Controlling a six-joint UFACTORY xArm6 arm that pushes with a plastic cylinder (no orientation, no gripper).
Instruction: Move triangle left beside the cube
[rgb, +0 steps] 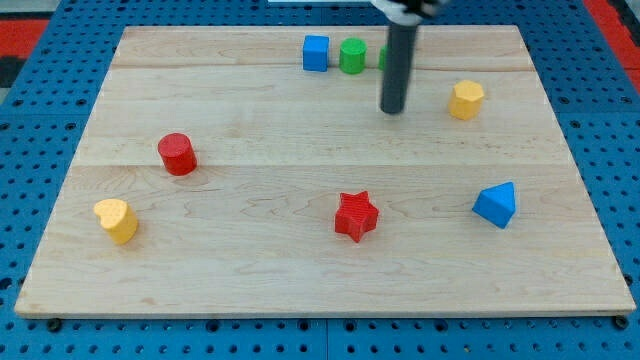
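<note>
The blue triangle (496, 204) lies near the view's right edge of the wooden board (300, 280). The blue cube (316, 52) sits at the view's top, left of a green cylinder (351, 56). My tip (393, 109) is the lower end of the dark rod, below and right of the green cylinder, far above and left of the triangle. A second green block (383, 57) is mostly hidden behind the rod.
A yellow hexagonal block (466, 100) sits right of my tip. A red star (355, 216) lies at the lower middle. A red cylinder (177, 154) and a yellow block (116, 220) lie at the view's left.
</note>
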